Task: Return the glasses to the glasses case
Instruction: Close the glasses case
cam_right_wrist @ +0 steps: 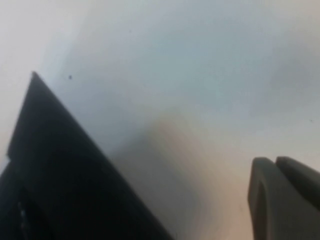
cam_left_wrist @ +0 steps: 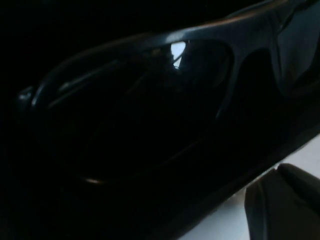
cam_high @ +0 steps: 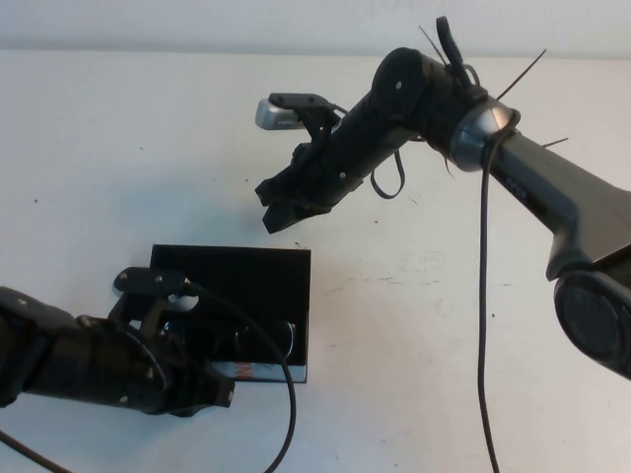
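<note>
From the high view, the glasses case (cam_high: 258, 286) lies open on the white table (cam_high: 118, 158), near the robot and left of centre. It is a flat black rectangular box; its lid stands raised along the far side, matte and plain. A narrow strip of orange and white print shows on its near edge beside the left arm, too small to read. The glasses (cam_high: 264, 342) lie inside the case, with dark rims and a faint shine on the lenses. The left gripper (cam_high: 209, 386) reaches in from the near left and sits at the case's near edge; its fingers are together. The right gripper (cam_high: 279, 205) hangs in the air beyond the case's far edge, only just clear of it, its black fingers drawn close together with nothing between them.

In the left wrist view, the glasses (cam_left_wrist: 165, 100) fill the dark frame: thick, smooth black plastic rims around a rounded rectangular lens that carries one small bright reflection. A black fingertip (cam_left_wrist: 280, 200) shows at the corner against a sliver of white table.

In the right wrist view, a sharp black corner of the glasses case (cam_right_wrist: 55, 165) rises against the pale table (cam_right_wrist: 190, 75). Two grey fingers are visible, blurred.
</note>
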